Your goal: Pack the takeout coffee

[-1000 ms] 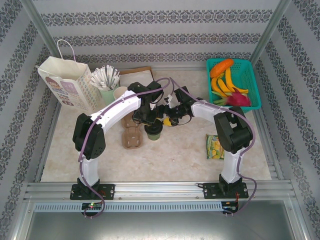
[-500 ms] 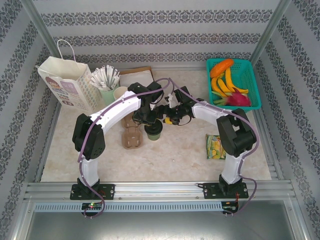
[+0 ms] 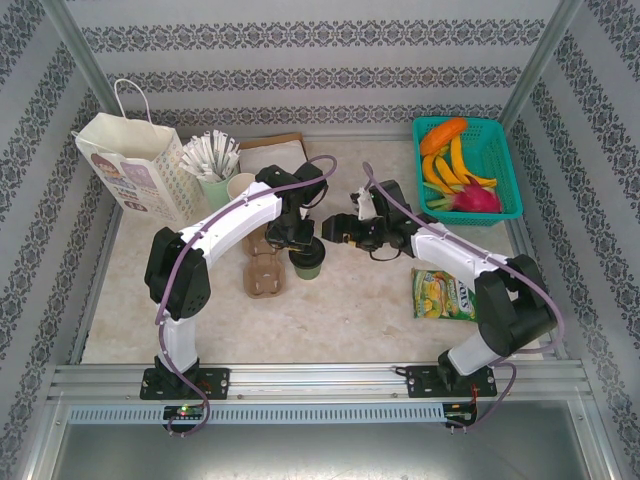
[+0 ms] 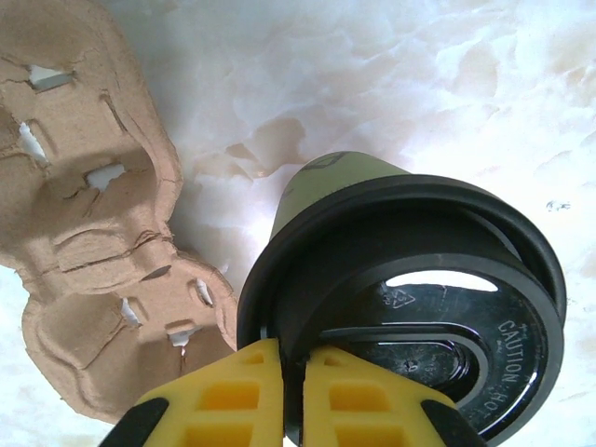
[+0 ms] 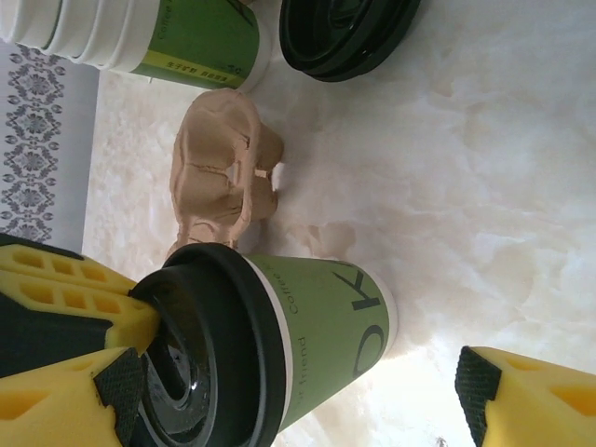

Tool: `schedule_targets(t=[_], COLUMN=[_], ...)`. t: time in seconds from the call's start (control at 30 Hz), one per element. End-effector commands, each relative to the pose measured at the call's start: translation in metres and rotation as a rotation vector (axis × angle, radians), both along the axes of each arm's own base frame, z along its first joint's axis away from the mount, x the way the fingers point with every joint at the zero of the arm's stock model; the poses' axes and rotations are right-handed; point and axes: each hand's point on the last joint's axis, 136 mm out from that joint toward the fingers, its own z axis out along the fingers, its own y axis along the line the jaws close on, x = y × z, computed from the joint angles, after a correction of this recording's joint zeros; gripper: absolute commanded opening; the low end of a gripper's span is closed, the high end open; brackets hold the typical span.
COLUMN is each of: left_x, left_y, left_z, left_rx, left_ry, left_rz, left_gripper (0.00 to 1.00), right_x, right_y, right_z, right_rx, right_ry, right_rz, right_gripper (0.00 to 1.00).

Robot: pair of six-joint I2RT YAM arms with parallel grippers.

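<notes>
One coffee cup point(image 3: 307, 262), olive-green with black lid, upright on marble table point(image 3: 350, 310) near centre of top view, just right of cardboard cup carrier point(image 3: 265, 272). Left gripper point(image 4: 294, 372) over cup, yellow fingers narrow, pinching lid rim at bottom of left wrist view. Right gripper point(image 3: 333, 228) up-right of cup, apart from it, fingers spread wide, holding nothing. Paper bag point(image 3: 135, 170) upper left. Teal basket point(image 3: 492, 135) of fruit upper right. Snack packet point(image 3: 441, 293) right of centre.
</notes>
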Motion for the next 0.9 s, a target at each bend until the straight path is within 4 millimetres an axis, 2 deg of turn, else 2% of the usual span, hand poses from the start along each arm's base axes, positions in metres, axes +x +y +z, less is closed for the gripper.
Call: schedule_targets(t=[0.0, 0.17, 0.33, 0.5, 0.73, 0.87], left_x=[-0.003, -0.001, -0.003, -0.004, -0.005, -0.005], left_y=[-0.002, -0.004, -0.004, -0.005, -0.007, -0.008], left_z=[-0.001, 0.008, 0.012, 0.02, 0.022, 0.031], left_rx=[0.008, -0.006, -0.024, -0.049, -0.062, -0.078], left_ry=[0.019, 0.005, -0.002, -0.02, -0.019, -0.034], left_rz=[0.015, 0.01, 0.013, 0.014, 0.004, -0.004], left_gripper=[0.14, 0.14, 0.16, 0.22, 0.24, 0.25], right_x=[-0.01, -0.014, -0.017, -0.019, -0.022, -0.023], right_y=[0.01, 0.015, 0.022, 0.024, 0.027, 0.028], right_z=[0.004, -0.008, -0.009, -0.014, -0.023, -0.024], right_rx=[0.034, 0.035, 0.061, 0.04, 0.014, 0.006], right_ry=[-0.009, 0.02, 0.028, 0.032, 0.058, 0.058], right_rz=[0.018, -0.005, 0.007, 0.016, 0.033, 0.036], right_gripper=[0.89, 0.89, 0.88, 0.87, 0.84, 0.83])
